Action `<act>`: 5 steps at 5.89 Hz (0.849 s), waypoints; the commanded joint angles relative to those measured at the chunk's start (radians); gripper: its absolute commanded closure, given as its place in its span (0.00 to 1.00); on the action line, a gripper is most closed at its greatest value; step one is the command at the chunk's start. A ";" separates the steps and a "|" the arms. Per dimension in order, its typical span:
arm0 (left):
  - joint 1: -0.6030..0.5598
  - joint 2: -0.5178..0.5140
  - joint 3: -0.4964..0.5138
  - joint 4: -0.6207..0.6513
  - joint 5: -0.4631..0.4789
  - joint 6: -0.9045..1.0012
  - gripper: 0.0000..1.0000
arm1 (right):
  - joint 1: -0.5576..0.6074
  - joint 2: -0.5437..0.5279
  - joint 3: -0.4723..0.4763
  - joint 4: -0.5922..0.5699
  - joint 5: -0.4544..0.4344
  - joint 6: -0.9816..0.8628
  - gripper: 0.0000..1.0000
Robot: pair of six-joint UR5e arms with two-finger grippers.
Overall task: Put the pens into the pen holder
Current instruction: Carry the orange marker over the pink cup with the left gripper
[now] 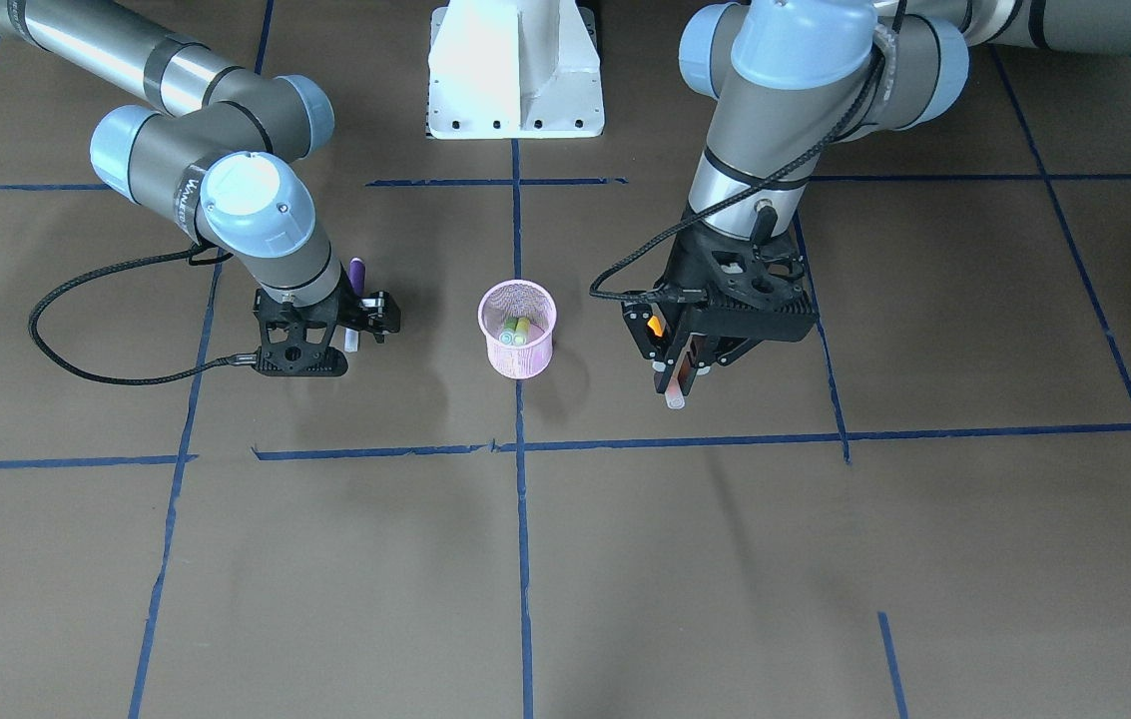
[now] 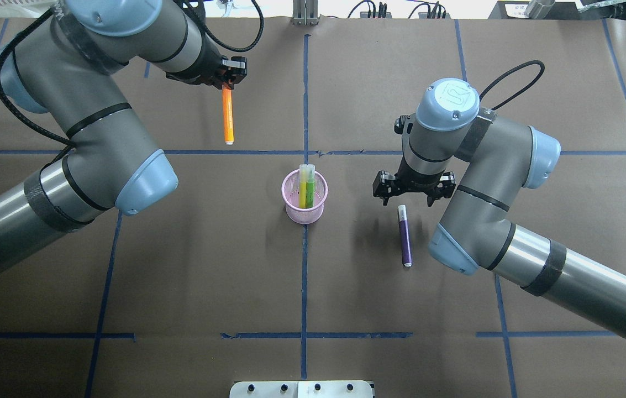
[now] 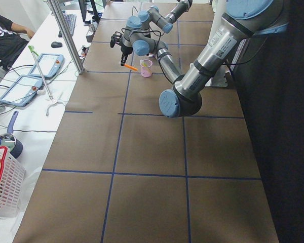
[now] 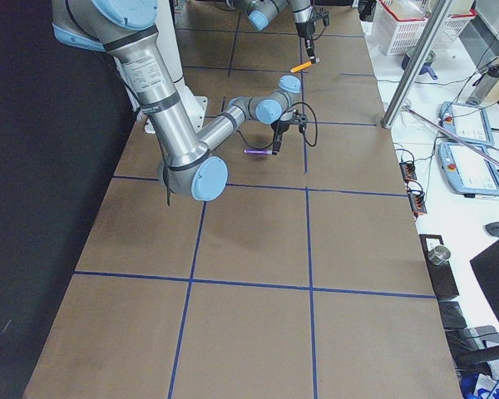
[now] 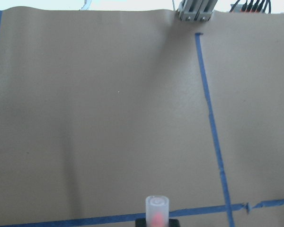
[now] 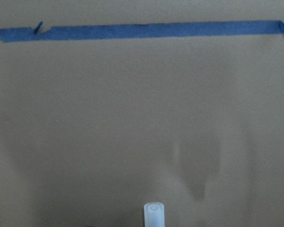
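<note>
L end effector (image 2: 228, 83) grips orange pen (image 2: 227, 116); R (image 2: 408, 194) prob. on purple pen (image 2: 404, 236).

A pink pen holder (image 1: 517, 329) on the tabletop (image 1: 565, 559) holds a green and a yellow pen. The left gripper's jaws grip an orange (image 1: 658, 326) pen; the right gripper's are open over a purple (image 1: 356, 277) one.

We note a pink mesh pen holder (image 2: 304, 197) with a green pen (image 2: 309, 185) in it, an orange pen (image 2: 227, 115), a purple pen (image 2: 405, 236), and blue tape lines (image 2: 304, 276) gridding the brown table (image 2: 208, 265).
</note>
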 commanded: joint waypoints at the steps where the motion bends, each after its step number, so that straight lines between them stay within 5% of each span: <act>1: 0.001 -0.032 -0.011 0.000 0.006 -0.039 1.00 | -0.013 -0.023 -0.044 0.105 -0.001 0.037 0.00; 3: 0.018 -0.037 -0.012 -0.123 0.102 -0.095 1.00 | -0.021 -0.026 -0.058 0.191 0.002 0.088 0.00; 5: 0.143 -0.032 0.006 -0.294 0.301 -0.174 1.00 | -0.019 -0.028 -0.034 0.182 0.008 0.103 0.00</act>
